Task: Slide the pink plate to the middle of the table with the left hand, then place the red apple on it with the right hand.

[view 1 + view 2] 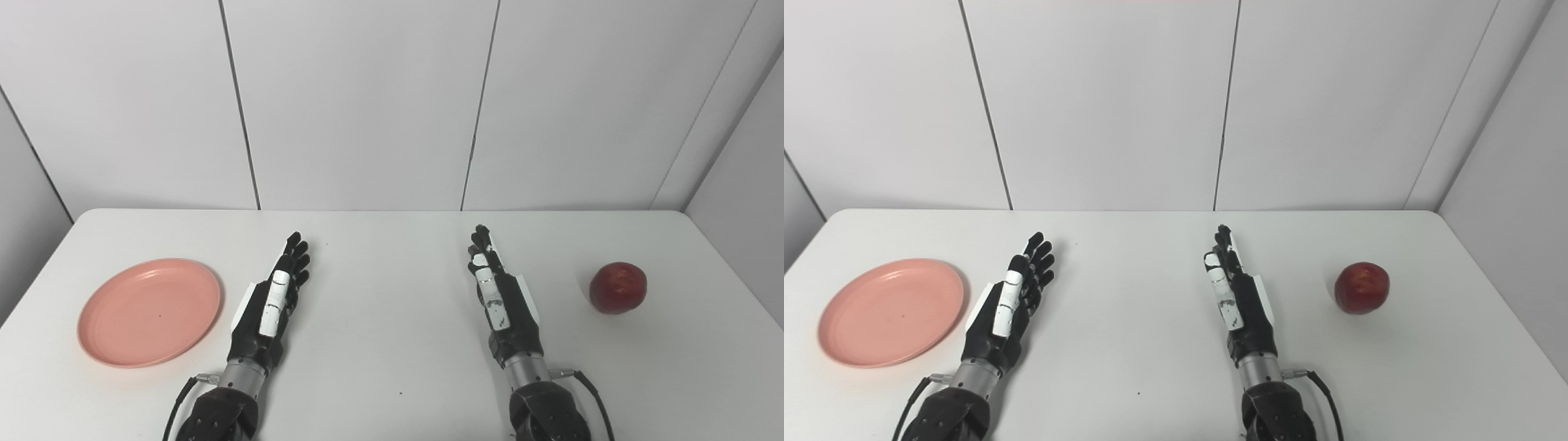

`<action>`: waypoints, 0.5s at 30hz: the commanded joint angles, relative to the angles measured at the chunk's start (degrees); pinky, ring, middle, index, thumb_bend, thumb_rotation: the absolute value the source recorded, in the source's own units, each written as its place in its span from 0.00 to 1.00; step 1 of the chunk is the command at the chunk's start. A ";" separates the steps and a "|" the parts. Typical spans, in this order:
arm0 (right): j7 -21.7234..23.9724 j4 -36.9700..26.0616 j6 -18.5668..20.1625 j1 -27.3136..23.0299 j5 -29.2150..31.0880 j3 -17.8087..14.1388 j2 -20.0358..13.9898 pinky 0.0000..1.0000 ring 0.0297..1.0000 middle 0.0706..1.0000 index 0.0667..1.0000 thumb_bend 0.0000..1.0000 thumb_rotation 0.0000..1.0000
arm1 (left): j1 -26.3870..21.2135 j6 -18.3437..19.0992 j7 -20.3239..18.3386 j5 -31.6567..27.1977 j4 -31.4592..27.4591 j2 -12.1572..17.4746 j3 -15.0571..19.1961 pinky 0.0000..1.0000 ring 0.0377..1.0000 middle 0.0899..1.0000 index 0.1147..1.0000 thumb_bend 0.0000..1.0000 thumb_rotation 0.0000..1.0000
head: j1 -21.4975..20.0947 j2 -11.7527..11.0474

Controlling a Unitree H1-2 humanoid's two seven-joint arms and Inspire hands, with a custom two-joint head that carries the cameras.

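Observation:
An empty pink plate [149, 311] lies flat on the left part of the white table [392, 343]. A red apple [617, 287] rests on the table at the right. My left hand [275, 300] is stretched out just right of the plate's rim, fingers straight and pointing away, holding nothing. My right hand [497, 297] lies likewise near the middle right, open, about a hand's length left of the apple. Neither hand touches plate or apple.
White wall panels [367, 104] rise right behind the table's far edge, and another panel stands at the right side. The table's front left and right edges run out of the picture.

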 commanded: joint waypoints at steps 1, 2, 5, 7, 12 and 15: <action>0.13 -0.93 0.33 -1.83 -0.48 0.14 0.06 1.00 1.00 1.00 1.00 0.66 0.95 | -1.52 -2.44 0.03 -0.09 -0.93 -0.11 0.09 1.00 1.00 1.00 1.00 0.65 1.00 | 0.00 0.06; 0.06 -1.01 0.55 -1.75 -0.68 0.18 0.03 1.00 1.00 1.00 1.00 0.66 0.96 | -1.46 -2.25 0.11 -0.05 -1.09 -0.17 0.05 1.00 1.00 1.00 1.00 0.65 1.00 | 1.73 -0.50; 0.37 -1.70 1.18 -1.18 -0.07 -0.22 -0.38 1.00 1.00 1.00 1.00 0.66 0.95 | -1.10 -1.87 0.44 0.42 -1.44 -0.73 -0.41 1.00 1.00 1.00 1.00 0.66 1.00 | 9.92 -1.59; 1.46 -2.41 1.40 -0.64 1.42 -0.79 -1.34 1.00 1.00 1.00 1.00 0.65 0.94 | -1.00 -2.20 0.86 0.83 -1.09 -1.61 -0.89 1.00 1.00 1.00 1.00 0.66 1.00 | 14.18 -2.48; 4.20 -0.51 -0.66 -0.55 5.14 -2.42 -3.92 1.00 1.00 1.00 1.00 0.63 0.93 | -1.22 -2.11 2.66 3.25 -0.35 -3.82 -2.44 1.00 1.00 1.00 1.00 0.67 1.00 | 19.58 -3.90; 5.51 0.47 -0.83 -0.50 7.12 -3.08 -4.42 1.00 1.00 1.00 1.00 0.66 0.93 | -1.30 -1.28 5.24 6.60 -0.21 -4.71 -3.26 1.00 1.00 1.00 1.00 0.71 1.00 | 22.03 -4.75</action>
